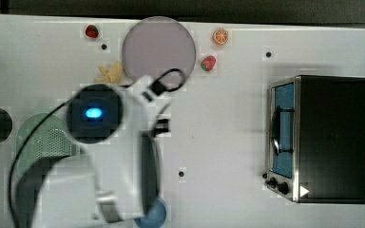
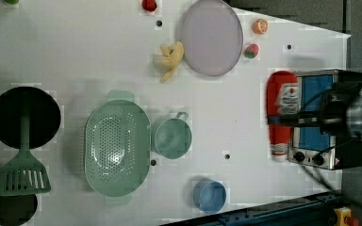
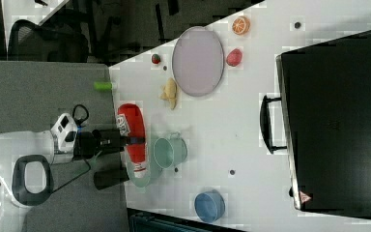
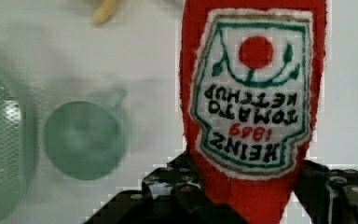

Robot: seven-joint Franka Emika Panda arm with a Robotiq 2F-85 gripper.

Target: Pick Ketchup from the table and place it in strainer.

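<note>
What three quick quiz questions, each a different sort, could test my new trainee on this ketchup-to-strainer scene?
1. True or false: the hand is shut on the Ketchup.
2. In the left view, what stands just right of the strainer? A) blue bowl B) green cup C) lilac plate
3. Fill in: in the left view, the strainer holds ____.

Key: 1 true. 2 B, the green cup. 3 nothing.

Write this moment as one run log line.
phase: carry | pincer: shut on ketchup | ketchup: lifted off table | strainer: empty
</note>
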